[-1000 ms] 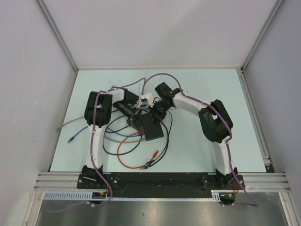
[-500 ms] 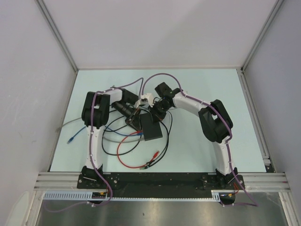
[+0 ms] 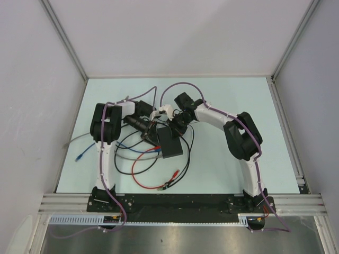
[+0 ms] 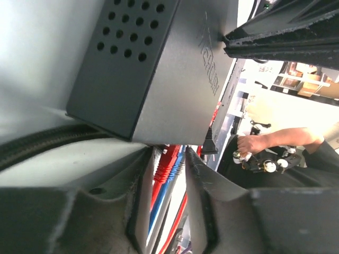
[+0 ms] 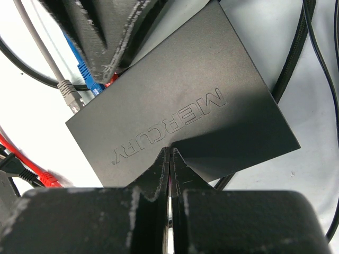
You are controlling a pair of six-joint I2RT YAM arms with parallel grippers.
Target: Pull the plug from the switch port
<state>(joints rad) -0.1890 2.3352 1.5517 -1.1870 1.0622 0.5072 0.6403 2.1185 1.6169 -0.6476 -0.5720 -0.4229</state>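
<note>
The switch [image 3: 170, 143] is a flat matte black box lying mid-table; it also shows in the left wrist view [image 4: 153, 69] and in the right wrist view [image 5: 180, 106], marked MERCURY. A red plug [image 4: 165, 166], a blue plug [image 5: 86, 74] and a grey plug [image 5: 69, 95] sit in its edge sockets. My left gripper [image 3: 150, 133] is at that edge. Its jaws [image 4: 169, 159] stand a narrow gap apart with the red plug between them. My right gripper [image 3: 176, 127] is shut and empty, its tips [image 5: 170, 151] resting on the switch's top face.
Loose red [image 3: 143, 169] and black [image 3: 186, 151] cables loop on the table in front of the switch. A blue cable with a blue plug [image 3: 80, 156] lies at the left. A braided black cable [image 5: 296, 58] runs past the switch's far side.
My left arm has drawn back slightly to the left, and the switch has shifted a little with it. The right arm has held still.
</note>
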